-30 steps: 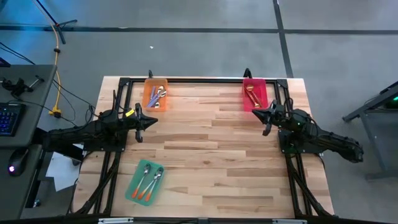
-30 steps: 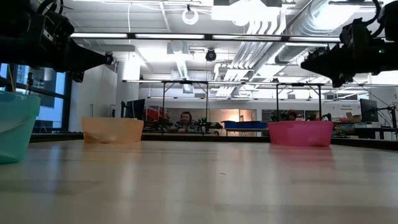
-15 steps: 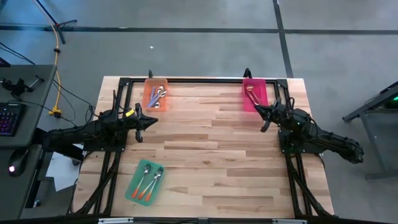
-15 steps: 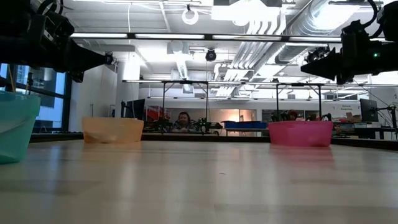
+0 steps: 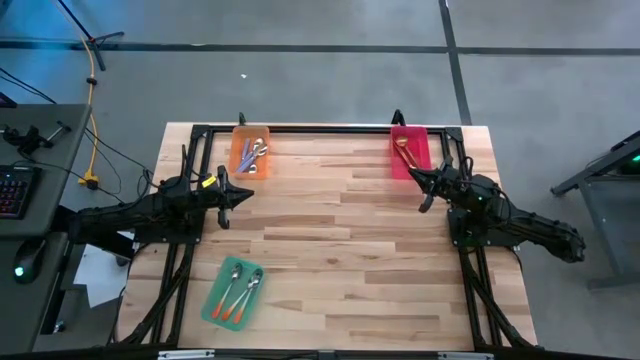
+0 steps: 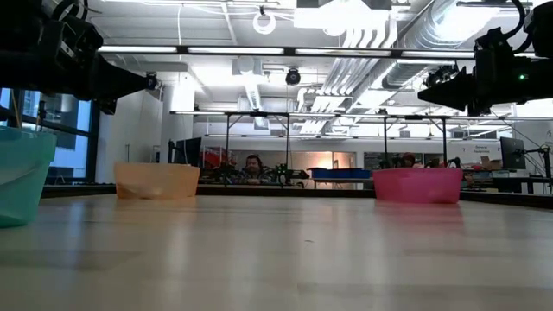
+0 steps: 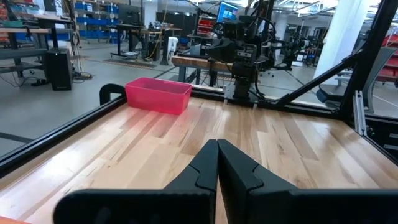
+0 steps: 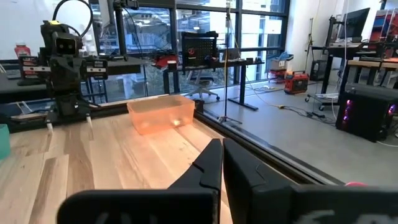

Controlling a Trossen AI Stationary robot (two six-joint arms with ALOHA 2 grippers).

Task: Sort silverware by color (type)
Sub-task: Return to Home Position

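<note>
Gold spoons (image 5: 404, 151) near right gripper (image 5: 416, 174)

We see a robotics lab: exposed ceiling ducts (image 6: 380, 34), shelves of blue bins (image 7: 93, 8), a monitor (image 8: 200, 45), and a concrete floor (image 5: 300, 90).

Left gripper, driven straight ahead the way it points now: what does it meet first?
Likely the right gripper, facing it across the wooden table. The left gripper, shut, points beside the pink rectangular tray, not at it; whether heights match exactly is unclear.
</note>
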